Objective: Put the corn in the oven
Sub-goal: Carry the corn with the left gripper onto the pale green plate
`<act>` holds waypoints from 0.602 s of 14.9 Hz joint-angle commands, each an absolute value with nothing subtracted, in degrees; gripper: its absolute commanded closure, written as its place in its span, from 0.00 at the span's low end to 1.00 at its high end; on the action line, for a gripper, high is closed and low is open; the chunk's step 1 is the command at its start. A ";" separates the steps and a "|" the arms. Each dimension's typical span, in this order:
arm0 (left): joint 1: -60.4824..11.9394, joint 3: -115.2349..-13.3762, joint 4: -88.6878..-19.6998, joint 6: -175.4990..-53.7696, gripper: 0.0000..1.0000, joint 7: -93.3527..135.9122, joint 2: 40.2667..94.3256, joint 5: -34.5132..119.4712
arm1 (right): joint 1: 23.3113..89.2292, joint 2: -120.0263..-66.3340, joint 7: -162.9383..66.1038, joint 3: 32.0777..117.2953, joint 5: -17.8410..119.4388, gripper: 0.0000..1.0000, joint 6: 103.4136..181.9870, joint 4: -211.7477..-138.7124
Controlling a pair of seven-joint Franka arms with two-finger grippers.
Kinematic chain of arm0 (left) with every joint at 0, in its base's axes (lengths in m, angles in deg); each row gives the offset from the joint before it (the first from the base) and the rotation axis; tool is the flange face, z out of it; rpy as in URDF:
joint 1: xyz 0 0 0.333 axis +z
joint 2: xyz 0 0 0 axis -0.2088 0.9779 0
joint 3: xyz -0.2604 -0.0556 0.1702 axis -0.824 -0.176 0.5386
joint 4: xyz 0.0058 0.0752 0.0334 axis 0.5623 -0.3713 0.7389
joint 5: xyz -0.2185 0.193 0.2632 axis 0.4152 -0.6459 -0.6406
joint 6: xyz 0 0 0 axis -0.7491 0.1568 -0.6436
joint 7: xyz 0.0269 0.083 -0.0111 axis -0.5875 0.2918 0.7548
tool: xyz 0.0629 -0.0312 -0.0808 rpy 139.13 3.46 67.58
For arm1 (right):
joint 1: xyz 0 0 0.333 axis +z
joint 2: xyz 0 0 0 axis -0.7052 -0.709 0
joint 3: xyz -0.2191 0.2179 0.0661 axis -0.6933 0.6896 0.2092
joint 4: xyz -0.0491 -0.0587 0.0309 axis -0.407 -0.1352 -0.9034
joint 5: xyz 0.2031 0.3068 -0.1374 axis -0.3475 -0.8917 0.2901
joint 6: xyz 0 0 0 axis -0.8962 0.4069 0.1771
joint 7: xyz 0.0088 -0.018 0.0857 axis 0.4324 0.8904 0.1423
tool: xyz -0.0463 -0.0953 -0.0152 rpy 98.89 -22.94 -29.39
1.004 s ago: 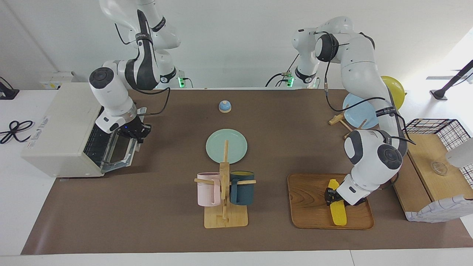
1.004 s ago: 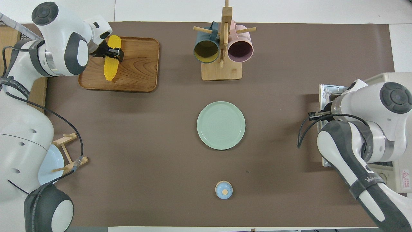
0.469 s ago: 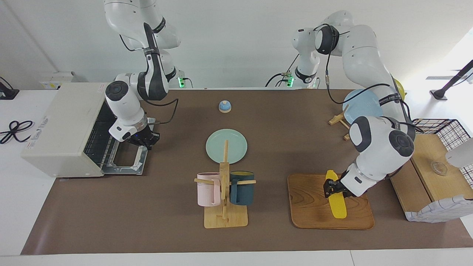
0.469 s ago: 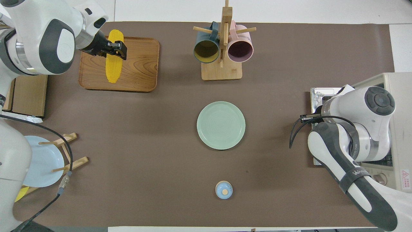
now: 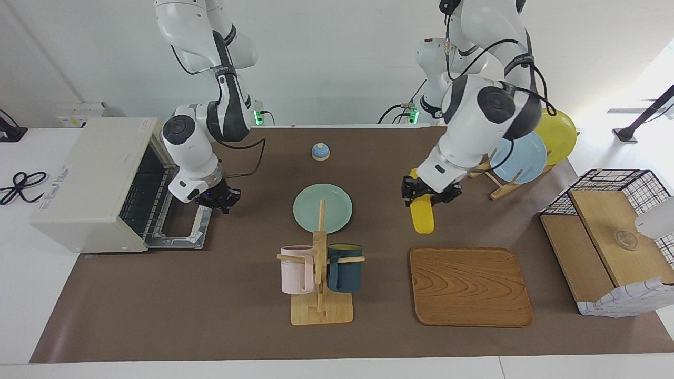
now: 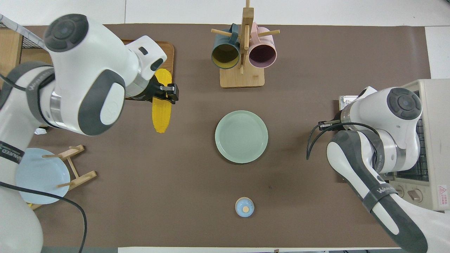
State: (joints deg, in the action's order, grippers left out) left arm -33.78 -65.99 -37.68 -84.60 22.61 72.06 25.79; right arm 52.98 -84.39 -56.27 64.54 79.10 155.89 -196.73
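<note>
The yellow corn [image 5: 423, 218] [image 6: 161, 117] hangs level in the air, with my left gripper [image 5: 427, 196] [image 6: 168, 93] shut on it. It is over the brown mat between the wooden tray [image 5: 468, 287] and the green plate [image 5: 322, 208]. The cream oven [image 5: 84, 173] [image 6: 434, 105] stands at the right arm's end of the table. Its door [image 5: 181, 234] lies folded down and the wire rack inside shows. My right gripper [image 5: 217, 200] hovers shut and empty just over the door's outer edge. In the overhead view its own wrist hides it.
A mug rack [image 5: 320, 273] with a pink and a dark blue mug stands farther from the robots than the green plate. A small blue bell [image 5: 320, 151] sits close to the robots. A plate rack [image 5: 518, 158] and a wooden shelf [image 5: 611, 231] stand at the left arm's end.
The left gripper lifted the corn off the tray and carried it toward the table's middle. The oven door swung fully down, and the right gripper drew away from the oven.
</note>
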 commanded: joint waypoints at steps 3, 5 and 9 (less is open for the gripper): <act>-45.17 -64.97 -55.37 -104.53 1.00 32.99 65.50 26.48 | 52.84 -84.25 -56.24 63.97 77.61 0.00 153.95 -194.88; -48.43 -64.97 -55.65 -107.02 1.00 35.09 67.16 26.40 | 53.02 -83.73 -56.24 64.06 77.61 0.00 152.82 -194.88; -51.95 -64.97 -55.13 -114.65 1.00 37.47 72.95 26.48 | 53.37 -82.76 -56.77 64.06 77.61 0.00 152.02 -193.92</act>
State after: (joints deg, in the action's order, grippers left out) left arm -50.12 -66.03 -54.79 -109.86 36.14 70.31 25.80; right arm 52.99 -83.92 -56.36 64.20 79.09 153.49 -194.79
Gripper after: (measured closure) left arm 0.441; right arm 0.062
